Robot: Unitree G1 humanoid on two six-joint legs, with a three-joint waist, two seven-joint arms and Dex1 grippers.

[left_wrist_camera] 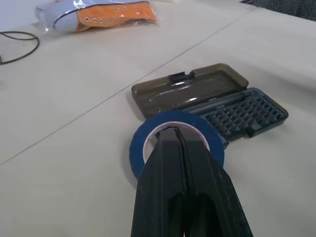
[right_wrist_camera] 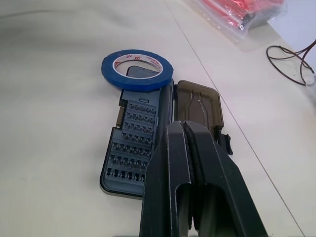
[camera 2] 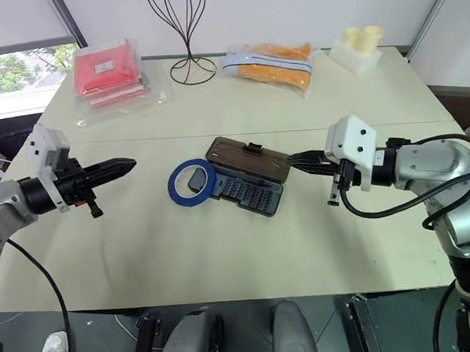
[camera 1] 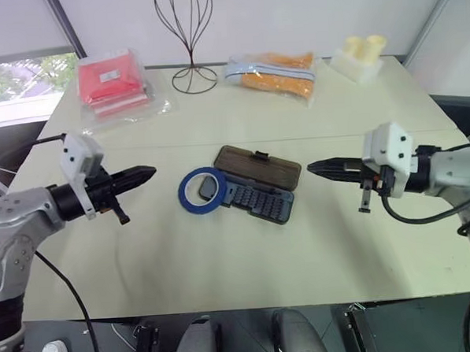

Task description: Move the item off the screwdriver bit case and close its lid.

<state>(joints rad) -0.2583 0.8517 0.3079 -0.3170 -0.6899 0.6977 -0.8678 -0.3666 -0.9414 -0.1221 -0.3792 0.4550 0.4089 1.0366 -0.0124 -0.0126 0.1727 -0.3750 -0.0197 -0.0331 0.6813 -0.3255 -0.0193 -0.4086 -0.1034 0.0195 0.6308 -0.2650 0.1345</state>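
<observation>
The screwdriver bit case is shown open at the centre of the tabletop, its lid folded back flat behind it. The blue tape roll is seen resting over the case's left end, partly on the tabletop. The left claw is held closed and empty to the left of the roll, apart from it. The right claw is likewise closed and empty, just right of the lid
</observation>
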